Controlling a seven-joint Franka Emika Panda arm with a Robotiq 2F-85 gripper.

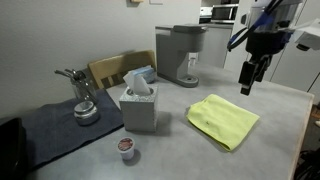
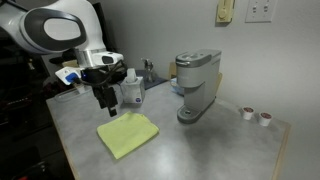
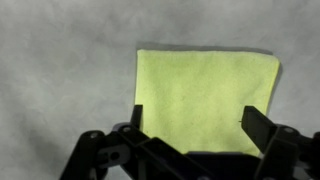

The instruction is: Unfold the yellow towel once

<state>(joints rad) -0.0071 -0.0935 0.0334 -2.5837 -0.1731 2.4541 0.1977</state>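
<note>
The yellow towel [image 1: 223,120] lies folded and flat on the grey table in both exterior views [image 2: 129,134]. In the wrist view the yellow towel [image 3: 207,95] fills the middle, a plain rectangle. My gripper [image 1: 247,80] hangs above the table, high over the towel's far side, fingers pointing down. In an exterior view the gripper [image 2: 106,103] is just above the towel's far edge. In the wrist view the gripper [image 3: 196,122] is open and empty, its two fingers spread over the towel.
A grey tissue box [image 1: 138,105] stands beside the towel, with a dark grey cloth mat [image 1: 55,128] and a metal pot [image 1: 84,108] beyond it. A coffee machine [image 1: 181,54] stands at the back. A small pod cup [image 1: 126,149] sits near the front edge.
</note>
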